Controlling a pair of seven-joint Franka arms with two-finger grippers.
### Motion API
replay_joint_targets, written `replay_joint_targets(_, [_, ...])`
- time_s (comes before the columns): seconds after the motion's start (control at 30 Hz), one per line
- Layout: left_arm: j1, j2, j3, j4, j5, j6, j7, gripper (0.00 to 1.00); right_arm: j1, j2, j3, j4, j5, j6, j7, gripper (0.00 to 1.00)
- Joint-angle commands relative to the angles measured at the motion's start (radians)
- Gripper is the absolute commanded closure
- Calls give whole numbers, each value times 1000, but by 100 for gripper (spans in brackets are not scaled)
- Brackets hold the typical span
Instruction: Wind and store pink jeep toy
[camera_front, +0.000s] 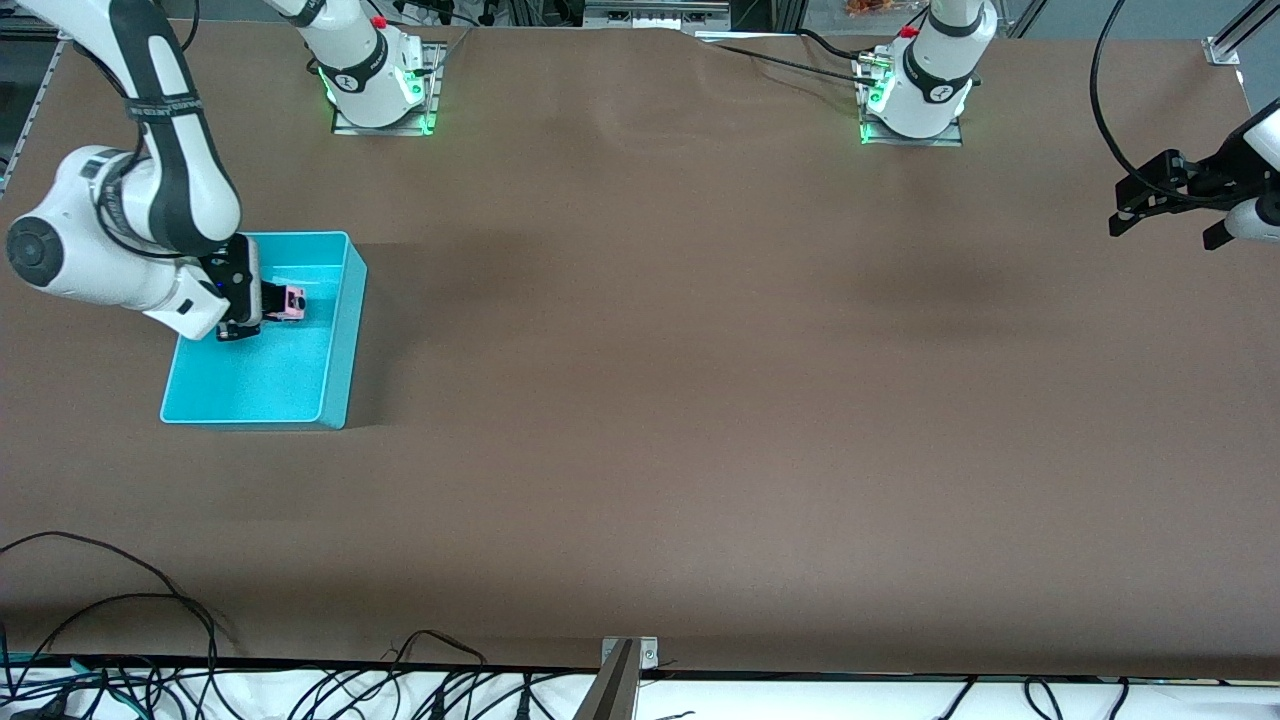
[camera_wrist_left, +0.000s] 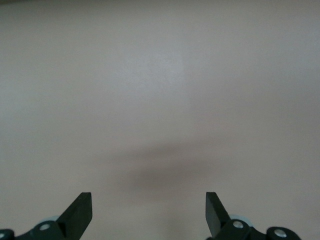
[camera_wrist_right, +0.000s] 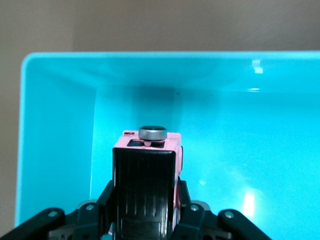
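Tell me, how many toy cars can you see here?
1. The pink jeep toy is gripped by the right gripper over the turquoise bin; the arm may hide more in the bin.

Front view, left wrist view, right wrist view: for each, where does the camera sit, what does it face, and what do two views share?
Front: high across the table, facing both arms' bases.
Left wrist: on the waiting left gripper, open over bare table.
Right wrist: on the right gripper, shut on the pink jeep toy over the turquoise bin.
Shared by front and right wrist: jeep and bin.
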Motion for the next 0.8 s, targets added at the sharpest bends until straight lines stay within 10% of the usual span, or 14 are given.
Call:
replay_joint_targets(0.0, [2, 10, -6, 31, 24, -38, 21, 0, -5, 2, -11, -49, 24, 59, -27, 91])
replay_joint_targets(0.5, [4, 10, -6, 34, 25, -47, 24, 0, -18, 70, -11, -52, 27, 122, -59, 78])
replay_joint_targets(0.7, [4, 12, -3, 33, 28, -61, 26, 0, -18, 78, -11, -48, 27, 122, -57, 0])
replay_joint_targets(0.77, [4, 12, -5, 33, 48, -61, 26, 0, -17, 75, -10, -43, 26, 118, -57, 0])
